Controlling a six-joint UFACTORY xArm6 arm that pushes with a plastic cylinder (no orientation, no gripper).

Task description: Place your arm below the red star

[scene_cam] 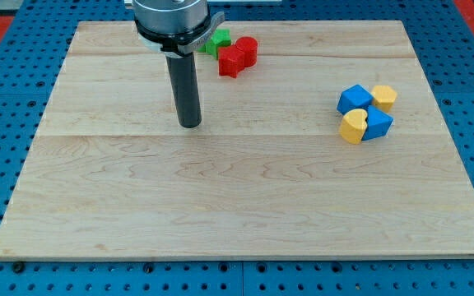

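Note:
The red star (231, 61) lies near the view's top, left of centre, on the wooden board (245, 205). A second red block (247, 49), rounded, touches it at its upper right. A green block (216, 41) sits just above and left of the star, partly hidden by the arm. My tip (189, 125) rests on the board below and to the left of the red star, about a rod's length from it and touching no block.
At the view's right is a tight cluster: a blue block (355, 99), a yellow block (384, 97), a yellow heart (353, 126) and a second blue block (377, 123). The arm's round mount (171, 18) hangs over the board's top edge.

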